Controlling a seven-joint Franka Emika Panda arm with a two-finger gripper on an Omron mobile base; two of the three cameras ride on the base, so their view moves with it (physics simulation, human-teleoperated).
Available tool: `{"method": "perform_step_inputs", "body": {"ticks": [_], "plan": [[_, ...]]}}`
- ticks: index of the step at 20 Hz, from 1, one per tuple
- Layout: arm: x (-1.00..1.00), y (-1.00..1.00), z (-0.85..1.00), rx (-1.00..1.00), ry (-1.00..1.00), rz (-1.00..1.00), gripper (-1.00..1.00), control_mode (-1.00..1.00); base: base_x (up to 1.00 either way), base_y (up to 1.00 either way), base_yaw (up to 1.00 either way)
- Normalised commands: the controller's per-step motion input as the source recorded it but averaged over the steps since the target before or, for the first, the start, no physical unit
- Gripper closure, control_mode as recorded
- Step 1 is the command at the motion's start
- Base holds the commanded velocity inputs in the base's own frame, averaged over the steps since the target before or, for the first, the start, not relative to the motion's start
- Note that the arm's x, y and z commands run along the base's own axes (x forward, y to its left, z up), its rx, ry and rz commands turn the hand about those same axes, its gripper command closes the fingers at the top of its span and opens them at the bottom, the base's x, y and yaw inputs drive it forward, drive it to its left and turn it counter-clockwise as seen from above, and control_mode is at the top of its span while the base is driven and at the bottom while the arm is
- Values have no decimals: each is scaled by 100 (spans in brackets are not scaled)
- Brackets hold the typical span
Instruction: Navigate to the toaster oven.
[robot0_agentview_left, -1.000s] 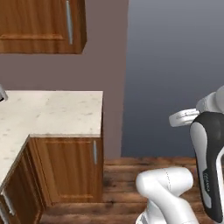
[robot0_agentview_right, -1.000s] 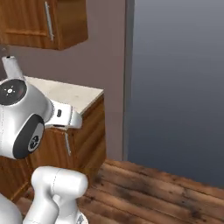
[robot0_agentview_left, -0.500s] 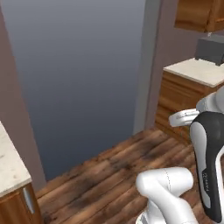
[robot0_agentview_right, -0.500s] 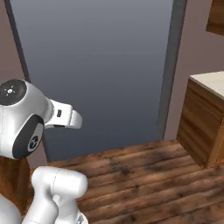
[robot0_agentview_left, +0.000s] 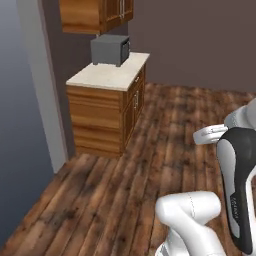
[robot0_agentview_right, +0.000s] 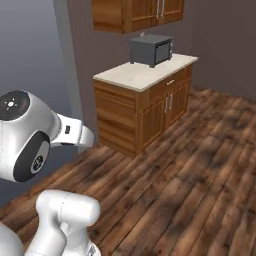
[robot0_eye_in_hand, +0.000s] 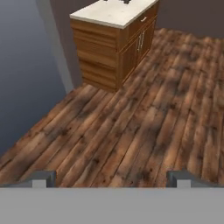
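Note:
The toaster oven (robot0_agentview_left: 110, 50) is a small dark grey box standing at the back of a pale countertop, under wooden wall cupboards. In the right base view the toaster oven (robot0_agentview_right: 151, 50) shows its grey door and the knobs on its right side. It stands far ahead of me, across a stretch of floor. In the hand view my gripper (robot0_eye_in_hand: 111, 179) is open, its two fingertips (robot0_eye_in_hand: 43, 178) wide apart over the wooden floor with nothing between them.
The toaster oven rests on a short wooden base cabinet (robot0_agentview_left: 107, 117) with a cream top (robot0_agentview_right: 145, 72). A tall grey panel (robot0_agentview_left: 22, 125) rises to the left of it. Brown plank floor (robot0_eye_in_hand: 144, 113) spreads in front and to the right.
The whole picture has swung: the base has turned. The grey panel slid to the left, and the cabinet with the toaster oven came into view ahead. The arm's pose looks unchanged.

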Motion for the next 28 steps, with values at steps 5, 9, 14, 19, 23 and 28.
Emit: {"method": "perform_step_inputs", "body": {"ticks": [5, 9, 14, 19, 23, 28], "plan": [[0, 0, 0, 0, 0, 0, -100, 100, 80, -62, -38], [0, 0, 0, 0, 0, 0, -100, 100, 100, -86, 0], [0, 0, 0, 0, 0, 0, -100, 100, 100, -87, 1], [0, 0, 0, 0, 0, 0, -100, 100, 100, -67, 4], [0, 0, 0, 0, 0, 0, -100, 100, 100, -42, 15], [0, 0, 0, 0, 0, 0, -100, 100, 100, -21, 24]]}}
